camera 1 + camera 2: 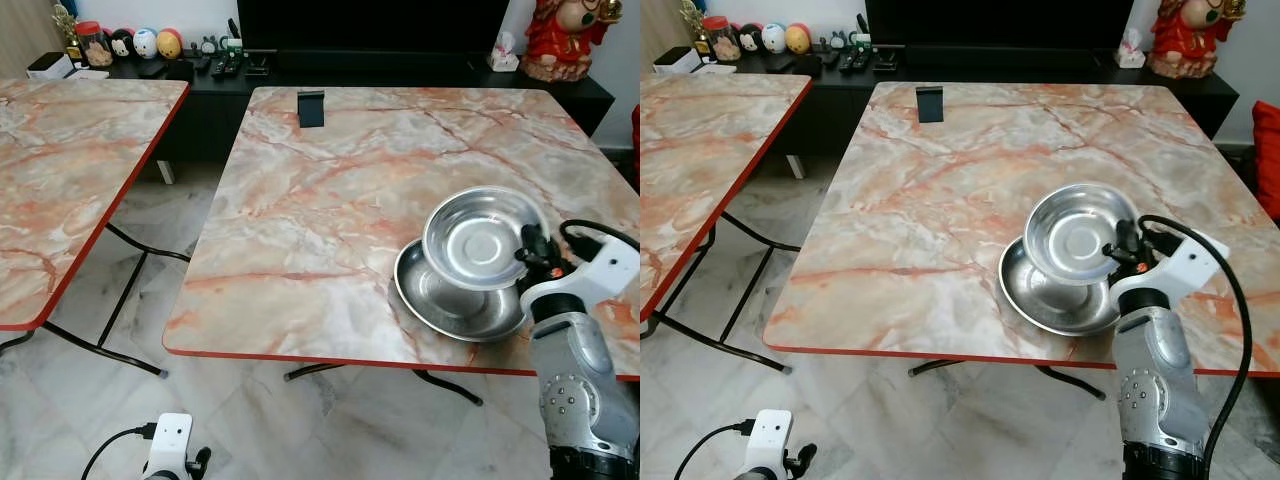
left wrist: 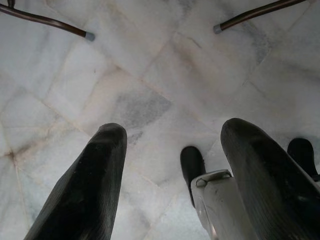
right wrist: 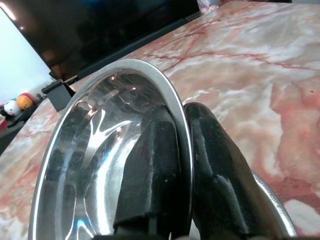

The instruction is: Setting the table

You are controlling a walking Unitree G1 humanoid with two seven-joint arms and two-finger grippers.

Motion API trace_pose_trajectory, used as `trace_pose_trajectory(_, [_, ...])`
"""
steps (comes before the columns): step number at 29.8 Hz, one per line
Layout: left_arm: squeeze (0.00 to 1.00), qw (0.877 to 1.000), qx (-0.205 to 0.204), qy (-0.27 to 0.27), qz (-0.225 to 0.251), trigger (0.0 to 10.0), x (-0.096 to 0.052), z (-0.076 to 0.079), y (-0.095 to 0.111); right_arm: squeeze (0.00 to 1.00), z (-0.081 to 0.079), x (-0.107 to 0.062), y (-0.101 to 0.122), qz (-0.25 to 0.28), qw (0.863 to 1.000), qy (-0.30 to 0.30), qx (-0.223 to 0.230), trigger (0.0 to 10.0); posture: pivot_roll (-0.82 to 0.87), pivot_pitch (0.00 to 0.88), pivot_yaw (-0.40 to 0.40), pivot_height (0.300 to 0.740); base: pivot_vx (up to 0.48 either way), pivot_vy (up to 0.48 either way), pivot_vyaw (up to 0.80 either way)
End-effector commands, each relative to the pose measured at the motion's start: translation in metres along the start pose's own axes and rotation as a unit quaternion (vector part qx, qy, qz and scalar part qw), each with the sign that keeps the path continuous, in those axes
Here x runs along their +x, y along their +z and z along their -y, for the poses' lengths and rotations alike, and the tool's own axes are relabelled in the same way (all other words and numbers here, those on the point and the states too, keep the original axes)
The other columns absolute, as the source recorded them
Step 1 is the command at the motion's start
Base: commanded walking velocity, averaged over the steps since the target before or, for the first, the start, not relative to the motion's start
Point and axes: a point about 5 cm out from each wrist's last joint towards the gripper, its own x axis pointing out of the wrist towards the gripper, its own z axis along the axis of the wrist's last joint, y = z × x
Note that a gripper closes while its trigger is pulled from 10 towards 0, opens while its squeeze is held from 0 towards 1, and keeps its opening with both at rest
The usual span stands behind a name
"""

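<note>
Right gripper (image 1: pixel 532 247), fingers clamped on the rim of the upper steel bowl (image 1: pixel 482 236), tilts it off the lower bowl (image 1: pixel 450 296) at the desk (image 1: pixel 330 200) lower right, probably to separate them; left gripper (image 2: pixel 170 170) idle, fingers apart.

– What's covered up near the right front edge of the marbled pink folding table (image 1: pixel 330 200)?
– The tilted shiny steel bowl (image 1: pixel 483 236) hides the far part of the flat steel dish (image 1: pixel 450 300) beneath it.
– Anything cut off?
– The second marbled table (image 1: pixel 70 170) runs off the left edge, and the red figurine (image 1: pixel 560 35) off the top. The small items on the black cabinet (image 1: pixel 215 75) are too tiny to tell
</note>
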Motion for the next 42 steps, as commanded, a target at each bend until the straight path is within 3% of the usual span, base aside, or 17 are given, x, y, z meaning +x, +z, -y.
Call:
trace_pose_trajectory(1, [0.00,1.000,0.005,0.002,-0.008,10.0,-0.001,-0.002,-0.004,0.00,-0.005,-0.001,0.013,0.016,1.000,0.005,0.006,10.0,-0.01,0.063,0.010,0.740,0.000,0.000,0.00])
trace_pose_trajectory(5, [0.00,1.000,0.005,0.001,-0.006,10.0,-0.001,-0.002,-0.003,0.00,-0.014,-0.001,0.021,0.015,0.998,0.031,0.043,10.0,-0.01,0.062,0.013,0.740,0.000,0.000,0.00])
trace_pose_trajectory(10, [0.00,1.000,0.006,-0.002,-0.003,10.0,0.000,0.000,-0.001,0.00,-0.003,0.000,0.011,-0.022,0.996,-0.014,0.085,10.0,-0.01,0.062,0.011,0.740,0.000,0.000,0.00])
trace_pose_trajectory(14, [0.00,1.000,0.006,-0.001,-0.003,10.0,0.000,0.000,-0.002,0.00,0.007,-0.001,0.004,-0.040,0.994,-0.045,0.086,10.0,-0.01,0.062,0.011,0.740,0.000,0.000,0.00])
trace_pose_trajectory(22, [0.00,1.000,0.006,0.001,-0.009,10.0,-0.002,-0.004,-0.005,0.00,0.002,0.000,-0.011,-0.073,0.990,-0.034,0.119,10.0,-0.01,0.063,0.012,0.740,0.000,0.000,0.00])
trace_pose_trajectory(42, [0.00,1.000,0.005,0.004,-0.012,10.0,-0.003,-0.009,-0.006,0.00,0.013,0.000,-0.023,-0.100,0.988,-0.068,0.096,10.0,0.00,0.064,0.013,0.740,0.000,0.000,0.00])
